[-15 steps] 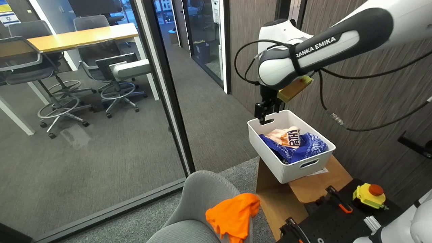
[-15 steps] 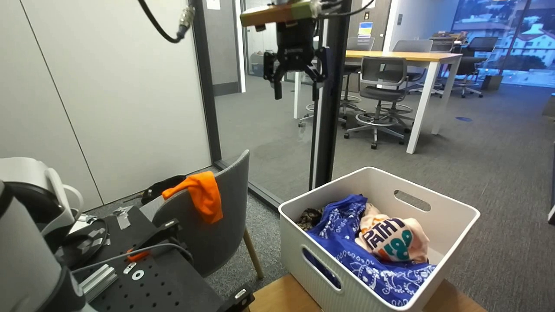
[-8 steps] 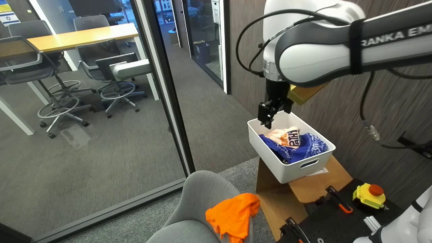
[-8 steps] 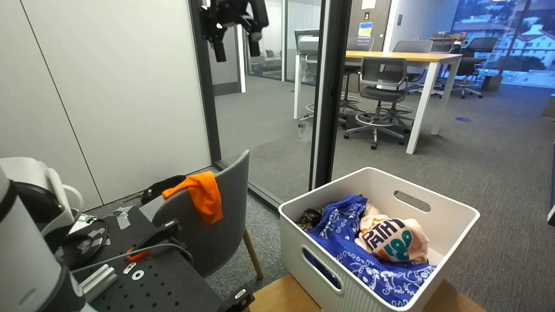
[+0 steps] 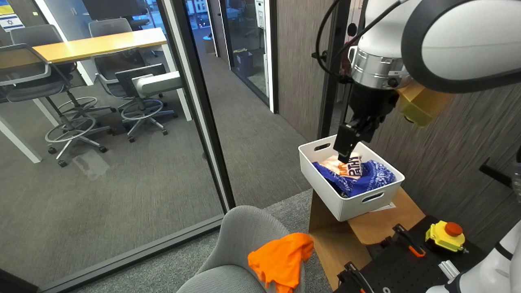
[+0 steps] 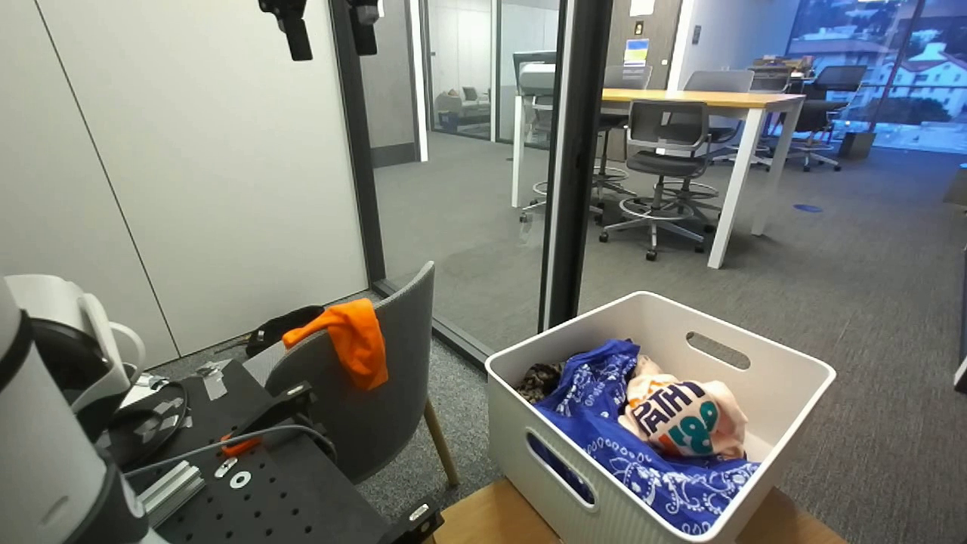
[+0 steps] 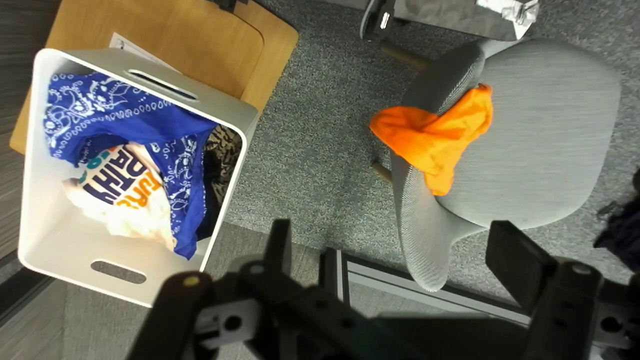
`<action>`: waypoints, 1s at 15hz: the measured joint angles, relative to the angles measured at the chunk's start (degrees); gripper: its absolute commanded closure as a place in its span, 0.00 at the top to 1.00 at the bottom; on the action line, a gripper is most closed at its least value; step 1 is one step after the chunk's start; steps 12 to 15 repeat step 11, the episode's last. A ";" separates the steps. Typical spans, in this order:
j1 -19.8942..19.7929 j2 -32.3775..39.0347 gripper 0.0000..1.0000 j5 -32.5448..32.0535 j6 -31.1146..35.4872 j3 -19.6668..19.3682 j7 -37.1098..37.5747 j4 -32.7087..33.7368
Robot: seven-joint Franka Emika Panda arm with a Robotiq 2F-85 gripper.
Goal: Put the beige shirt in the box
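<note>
In the wrist view, at 9 o'clock, the white rectangular plastic box [image 7: 75,245] stands on a light-brown wooden stand [image 7: 200,45]. The beige shirt [image 7: 127,197] with coloured letters lies inside this box; a blue cloth with white pattern [image 7: 145,122] runs along the shirt's 12 and 3 o'clock sides. Near 3 o'clock is a grey fabric chair [image 7: 540,140], with a bright orange cloth [image 7: 435,142] hung over its backrest. At 6 o'clock, the black two-finger gripper [image 7: 392,237] has its fingers spread wide apart, with nothing held between. In an exterior view, the white robot arm [image 5: 468,44] reaches from 2 o'clock, its wrist directed downward.
</note>
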 measured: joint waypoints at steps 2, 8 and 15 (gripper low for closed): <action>0.00 -0.88 1.00 0.69 -0.84 -1.08 -1.34 -0.91; -0.01 -0.95 1.00 1.57 -2.53 -2.65 -3.85 -2.41; -0.10 -0.71 1.00 1.57 -2.60 -2.54 -3.84 -2.58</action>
